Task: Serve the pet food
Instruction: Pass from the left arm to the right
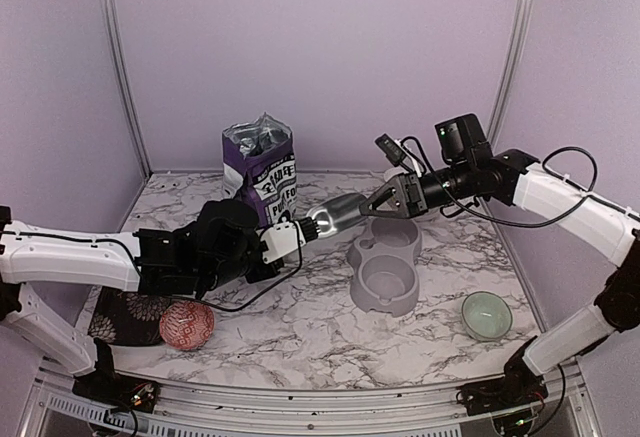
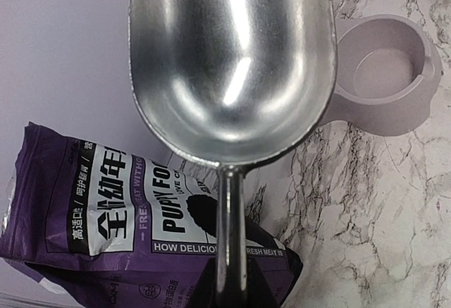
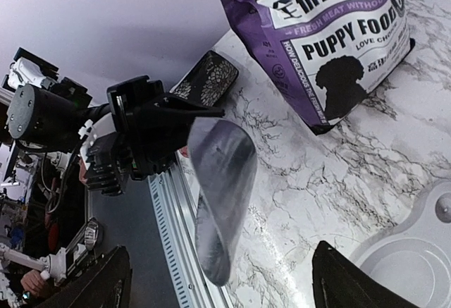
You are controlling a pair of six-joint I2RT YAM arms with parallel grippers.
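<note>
left gripper [image 1: 290, 237] clamps empty scoop [image 1: 338, 214], right gripper [image 1: 388, 197] apart; kibble unseen, likely loose, light: scoop from bag [image 1: 258, 172], 10 o'clock.

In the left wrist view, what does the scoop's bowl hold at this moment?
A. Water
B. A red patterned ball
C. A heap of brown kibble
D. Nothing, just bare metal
D: the scoop shows only clean, shiny metal across its whole bowl, with nothing lying in it.
</note>
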